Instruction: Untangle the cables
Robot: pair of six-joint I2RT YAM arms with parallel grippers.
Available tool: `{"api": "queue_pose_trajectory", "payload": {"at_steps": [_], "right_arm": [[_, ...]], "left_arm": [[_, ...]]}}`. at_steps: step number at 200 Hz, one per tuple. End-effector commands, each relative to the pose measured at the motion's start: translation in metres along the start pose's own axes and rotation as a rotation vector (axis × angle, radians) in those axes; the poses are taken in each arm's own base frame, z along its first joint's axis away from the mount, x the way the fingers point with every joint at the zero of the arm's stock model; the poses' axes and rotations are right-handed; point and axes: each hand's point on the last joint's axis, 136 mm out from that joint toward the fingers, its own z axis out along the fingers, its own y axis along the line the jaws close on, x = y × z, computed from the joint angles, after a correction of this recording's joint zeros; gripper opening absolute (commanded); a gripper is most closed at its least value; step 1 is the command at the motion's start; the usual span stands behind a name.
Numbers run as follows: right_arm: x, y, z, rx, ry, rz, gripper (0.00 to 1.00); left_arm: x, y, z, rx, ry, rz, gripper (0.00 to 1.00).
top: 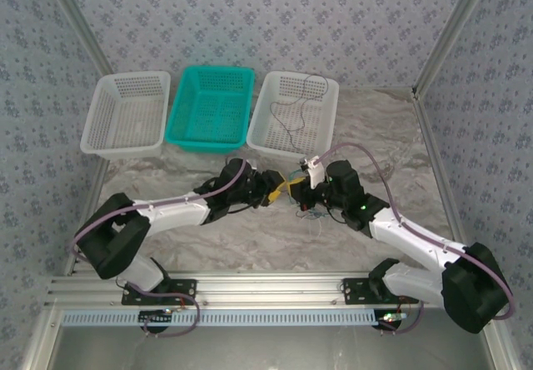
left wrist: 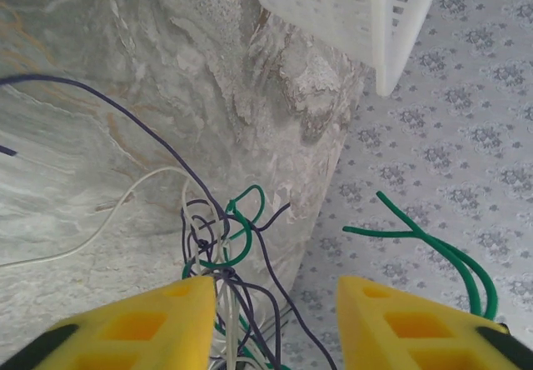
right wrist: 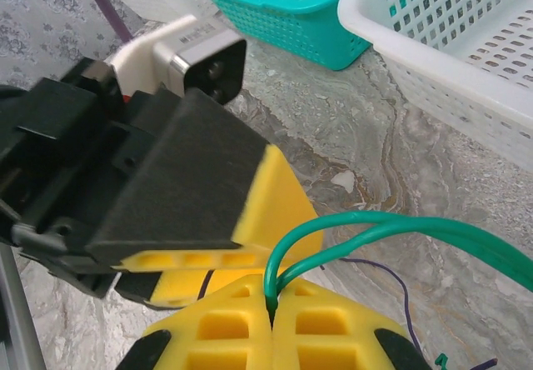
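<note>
Two arms meeting over cables (top: 310, 212), three baskets (top: 210, 107) behind

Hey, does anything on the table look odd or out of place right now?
Yes. The cables sit in a knotted tangle on the marble table, between the arms. One thin dark wire already lies alone in the right white basket. Nothing looks spilled or broken.

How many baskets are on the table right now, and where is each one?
3, in a row along the far edge: a white basket at left, a teal basket in the middle, and a second white basket at right holding a thin dark cable.
</note>
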Motion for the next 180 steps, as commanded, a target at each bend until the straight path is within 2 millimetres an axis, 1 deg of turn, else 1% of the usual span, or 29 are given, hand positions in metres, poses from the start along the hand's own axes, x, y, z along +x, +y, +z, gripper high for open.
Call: {"api": "queue_pose_trajectory", "payload": {"at_steps": [1,26,48,56,65,80,90,102,110,122,138,148,164,180], "right_arm": [[-0.004,-0.007,-0.004,0.034,-0.028,0.017,0.0],[0.0,-0.014,-0.003,0.064,-0.032,0.034,0.0],[0.002,-0.019,-0.004,0.092,-0.035,0.043,0.0],[0.003,-0.02,-0.004,0.096,-0.034,0.043,0.0],[0.003,-0.022,-0.005,0.105,-0.035,0.044,0.0],[0.005,-0.028,-0.005,0.131,-0.032,0.057,0.0],[0.005,-0.037,-0.007,0.178,-0.033,0.081,0.0],[0.007,-0.051,-0.01,0.235,-0.032,0.124,0.0],[0.009,-0.061,-0.013,0.271,-0.035,0.165,0.0],[0.012,-0.082,-0.02,0.344,-0.042,0.248,0.0],[0.022,-0.111,-0.033,0.42,-0.051,0.391,0.0],[0.031,-0.131,-0.044,0.476,-0.059,0.502,0.0],[0.052,-0.162,-0.065,0.582,-0.059,0.694,0.0],[0.066,-0.178,-0.08,0.626,-0.066,0.808,0.0]], "left_arm": [[0.017,-0.036,0.003,0.12,0.061,-0.021,0.36],[0.016,-0.035,0.001,0.117,0.05,-0.029,0.21],[0.015,-0.035,-0.003,0.107,0.037,-0.016,0.14],[0.015,-0.035,-0.004,0.104,0.034,-0.012,0.09],[0.015,-0.036,-0.004,0.106,0.035,-0.008,0.0],[0.015,-0.038,-0.006,0.12,0.037,0.003,0.0],[0.014,-0.039,-0.007,0.123,0.032,0.01,0.0],[0.007,-0.036,-0.012,0.116,0.007,0.021,0.0],[-0.001,-0.032,-0.017,0.106,-0.018,0.021,0.0],[-0.016,-0.027,-0.028,0.1,-0.062,0.032,0.0],[-0.038,-0.017,-0.05,0.052,-0.138,0.06,0.0],[-0.051,-0.009,-0.067,0.009,-0.196,0.079,0.0],[-0.071,0.002,-0.098,-0.033,-0.286,0.087,0.0],[-0.088,0.013,-0.131,-0.056,-0.37,0.07,0.0]]}}
